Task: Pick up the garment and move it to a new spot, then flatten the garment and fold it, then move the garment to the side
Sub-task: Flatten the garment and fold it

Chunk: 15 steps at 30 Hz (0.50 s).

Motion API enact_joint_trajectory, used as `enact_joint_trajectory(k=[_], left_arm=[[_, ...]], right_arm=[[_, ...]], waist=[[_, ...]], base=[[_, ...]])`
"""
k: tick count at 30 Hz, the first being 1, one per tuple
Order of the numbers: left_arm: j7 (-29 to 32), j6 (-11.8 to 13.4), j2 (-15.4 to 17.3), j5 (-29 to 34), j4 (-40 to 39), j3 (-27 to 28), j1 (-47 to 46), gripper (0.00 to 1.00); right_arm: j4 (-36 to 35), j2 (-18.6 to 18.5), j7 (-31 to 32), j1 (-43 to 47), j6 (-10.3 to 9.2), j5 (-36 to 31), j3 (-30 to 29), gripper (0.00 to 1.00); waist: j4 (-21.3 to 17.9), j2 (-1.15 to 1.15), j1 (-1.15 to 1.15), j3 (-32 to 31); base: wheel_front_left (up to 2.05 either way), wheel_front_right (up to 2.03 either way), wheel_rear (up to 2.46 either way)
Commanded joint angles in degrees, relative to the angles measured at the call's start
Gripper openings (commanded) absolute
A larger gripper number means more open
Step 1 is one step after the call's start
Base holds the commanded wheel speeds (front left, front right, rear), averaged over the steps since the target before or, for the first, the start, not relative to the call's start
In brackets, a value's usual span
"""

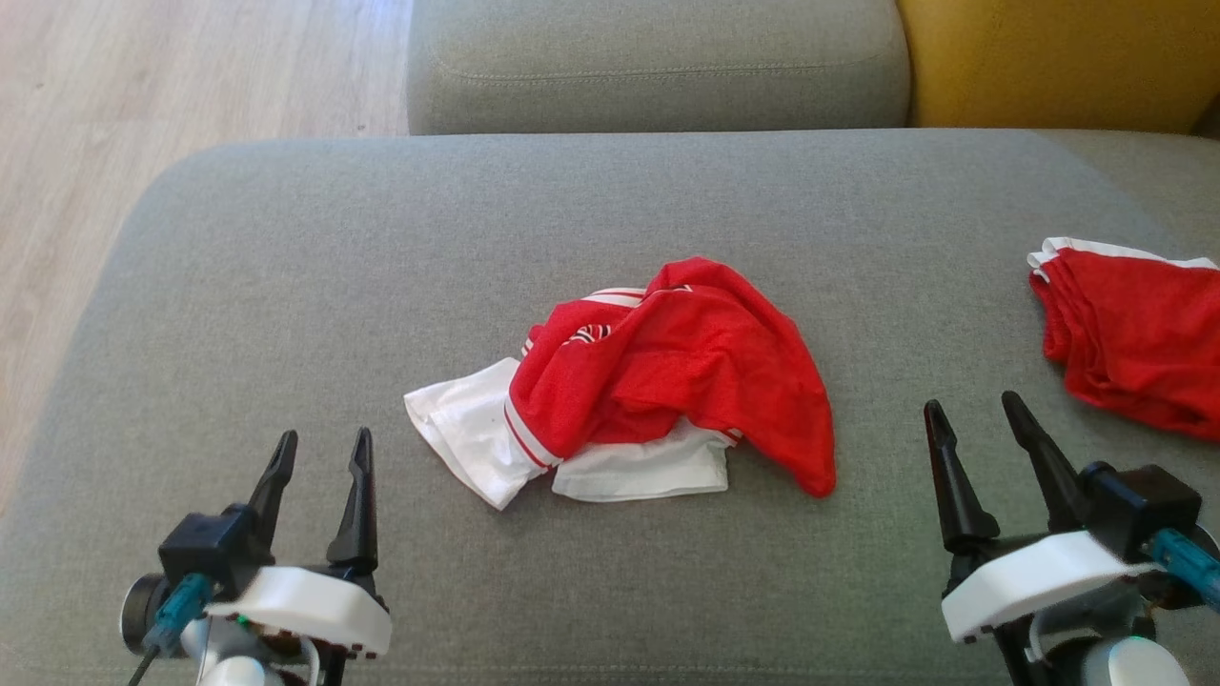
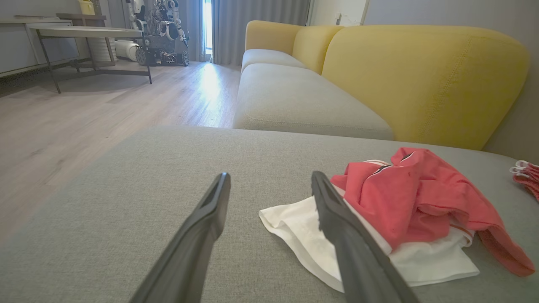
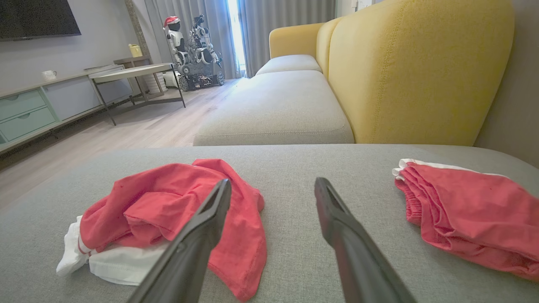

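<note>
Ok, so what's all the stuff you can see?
seat cushions: three, grey, one behind the other
crumpled garment: one, red and white, middle of near cushion
second garment: one, red, white trim, cushion's right edge
sofa back: one, yellow, beside the cushions
floor: one, pale wood, left of the cushions
table: one, pale top, across the room
robots: two, white and dark, by the curtains
left hand: one, dark, open, lower left
right hand: one, dark, open, lower right

A: Room, quick?
B: I face a grey sofa seat [image 1: 286, 238] with a yellow backrest [image 3: 421, 71] behind it. Pale wood floor [image 2: 63, 126] on my left.
A: Further back?
B: Grey curtains [image 3: 286, 25], daylight between them. Metal-legged table [image 3: 134, 71], drawer cabinet [image 3: 25, 113], dark TV [image 3: 38, 17].
</note>
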Motion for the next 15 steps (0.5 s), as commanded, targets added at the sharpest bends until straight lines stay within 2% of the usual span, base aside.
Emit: enact_joint_trajectory(k=[1,10,15], left_arm=[[-0.07,0.25,1.33,0.52,-2.21,1.67,-2.44,1.00],[-0.08,0.26,1.51,0.77,-2.74,0.94,-3.85,1.00],[-0.24,-0.30,1.24,1.55,-3.82,-0.24,-7.13,1.00]], right_arm=[[-2.01,-0.28,-0.30,-1.46,-0.04,0.40,1.45,1.00],[-1.17,-0.28,-0.32,-1.78,-0.04,0.38,2.04,1.00],[2.40,-0.28,0.42,-2.75,-0.04,-0.11,5.04,1.00]], waist=[[0.01,0.00,0.00,0.09],[0.77,0.00,0.00,1.40],[2.77,0.00,0.00,5.43]], base=[[0.00,0.00,0.00],[0.00,0.00,0.00],[0.00,0.00,0.00]])
